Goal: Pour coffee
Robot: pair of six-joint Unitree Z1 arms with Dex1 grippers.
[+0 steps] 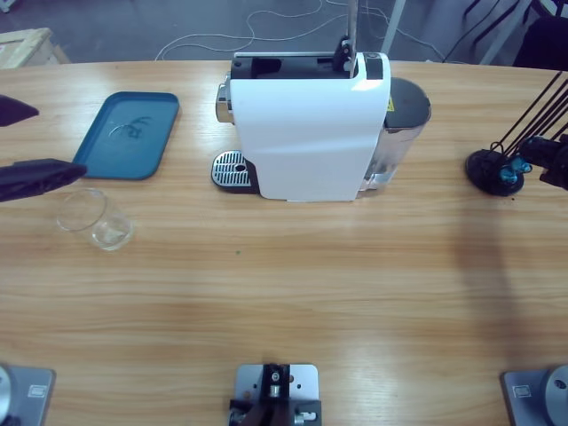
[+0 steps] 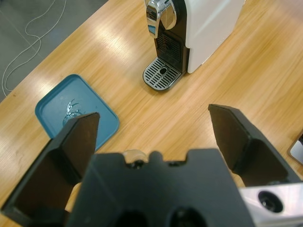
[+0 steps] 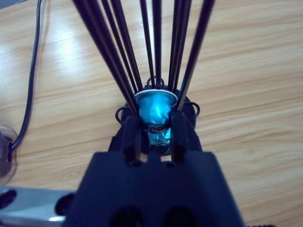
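No coffee shows in any view. A clear glass cup (image 1: 93,219) stands on the table at the left and looks empty. My left gripper (image 1: 31,142) hangs at the left edge just behind the cup, open (image 2: 154,116), nothing between its jaws. The white coffee machine (image 1: 311,129) stands mid-table, its drip grate (image 1: 232,169) and spout (image 2: 161,14) facing left. At the right edge my right gripper (image 1: 540,167) reaches into a black wire capsule rack (image 1: 497,169). Its jaws are drawn in close on a blue capsule (image 3: 156,105).
A teal tray (image 1: 129,133) lies left of the machine, by the left gripper, also in the left wrist view (image 2: 71,106). The rack's thin black rods (image 3: 156,42) rise around the right gripper. A cable (image 3: 31,90) runs beside the rack.
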